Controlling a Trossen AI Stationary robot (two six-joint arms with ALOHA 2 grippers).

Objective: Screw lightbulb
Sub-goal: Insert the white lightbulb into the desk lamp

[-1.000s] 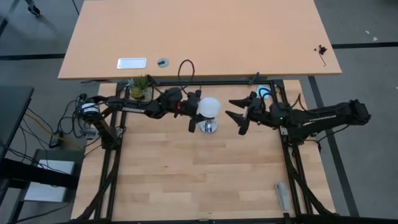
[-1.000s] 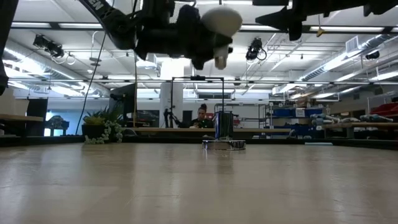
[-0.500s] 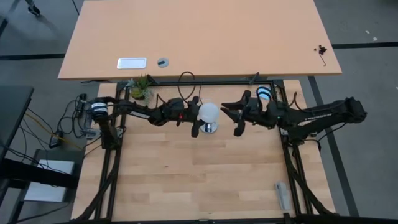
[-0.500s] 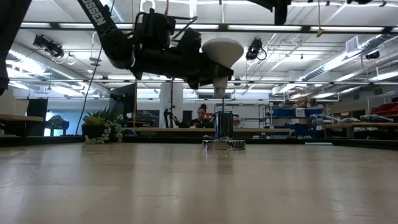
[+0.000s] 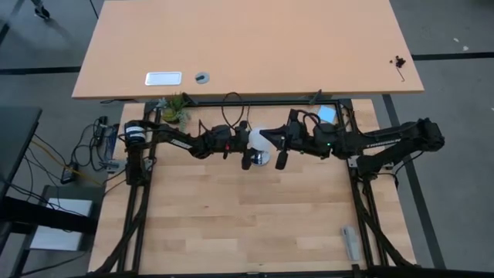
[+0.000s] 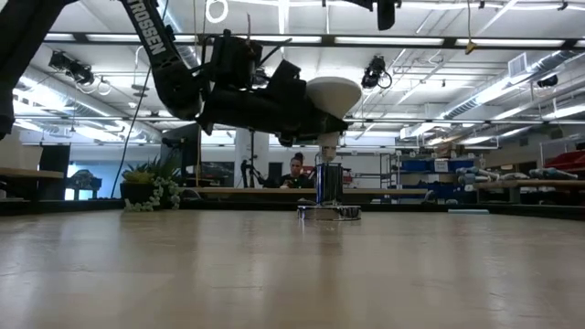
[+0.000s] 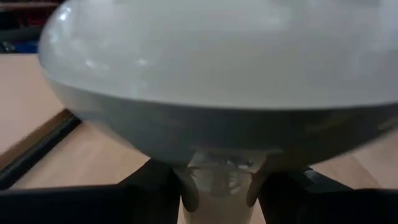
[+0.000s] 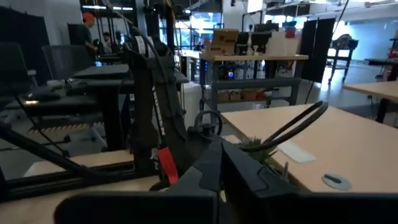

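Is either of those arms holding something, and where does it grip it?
The left gripper holds the lightbulb by its neck, base pointing down. The right gripper is shut on nothing.

the lightbulb (image 5: 261,139) sits at the table's (image 5: 231,224) rear middle, directly above the socket (image 6: 328,212) (base pointing down at it), between the left gripper (image 5: 247,147) on its left and the right gripper (image 5: 282,144) on its right. a plant (image 5: 174,108) stands at the rear left edge.
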